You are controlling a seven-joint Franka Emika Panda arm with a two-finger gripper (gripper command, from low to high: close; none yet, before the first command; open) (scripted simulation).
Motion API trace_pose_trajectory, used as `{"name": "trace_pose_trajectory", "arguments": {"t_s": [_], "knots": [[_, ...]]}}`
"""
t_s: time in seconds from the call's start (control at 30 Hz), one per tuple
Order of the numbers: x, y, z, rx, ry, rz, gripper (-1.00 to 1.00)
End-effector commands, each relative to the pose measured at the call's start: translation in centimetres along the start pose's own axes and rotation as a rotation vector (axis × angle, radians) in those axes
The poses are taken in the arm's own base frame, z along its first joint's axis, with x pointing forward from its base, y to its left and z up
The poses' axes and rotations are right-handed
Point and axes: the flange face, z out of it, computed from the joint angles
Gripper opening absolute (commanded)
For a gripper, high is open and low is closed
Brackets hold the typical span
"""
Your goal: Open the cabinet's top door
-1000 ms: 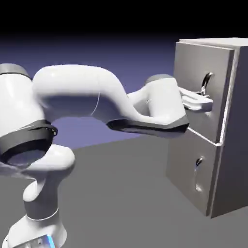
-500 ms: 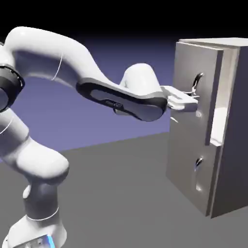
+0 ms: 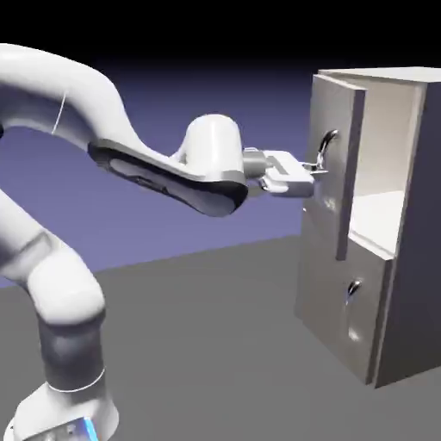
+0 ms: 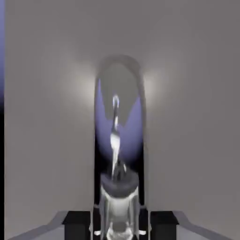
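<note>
1. Nearest to us in the hand view, our gripper (image 4: pixel 119 229) sits at the bottom edge with its dark fingertips (image 4: pixel 77 220) set narrow on either side of the silver handle (image 4: pixel 116 140). We read that as a closed hold on the bar, though the pads' actual contact is hidden by the handle's base.

2. We hold it there because the bar is the only purchase on a flat panel; pulling from the handle swings the door on its hinge.

3. Behind the handle, the hand view is filled by the grey face of the top door (image 4: pixel 187 117), with the blue-violet backdrop mirrored in the shiny bar. This view shows how the handle sits centred between the fingers, but nothing of how far the door stands open.

4. The exterior view supplies that. Our gripper (image 3: pixel 303 177) reaches level from the arm (image 3: pixel 164 172) to the handle (image 3: pixel 326 148), and the top door (image 3: pixel 336 164) stands swung partly out from the cabinet (image 3: pixel 405 258), which sits at that view's right.

5. Farther back, the opening shows a pale interior (image 3: pixel 383 164) with a light shelf. The lower door (image 3: pixel 344 319), with its small handle, lies shut and flush.

6. We judge the task well underway: the door is clearly ajar but not yet wide, so more pulling along its arc seems needed.
</note>
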Motion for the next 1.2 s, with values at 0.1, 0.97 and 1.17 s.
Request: {"name": "trace_pose_trajectory", "arguments": {"t_s": [0.1,0.97,1.17], "knots": [[0.9,0.9,-1.9,0.055,-0.054,0.001,-1.00],[10.7,10.7,-12.5,0.496,-0.495,0.000,-1.00],[13.6,13.6,-13.6,0.602,-0.600,0.000,-1.00]]}}
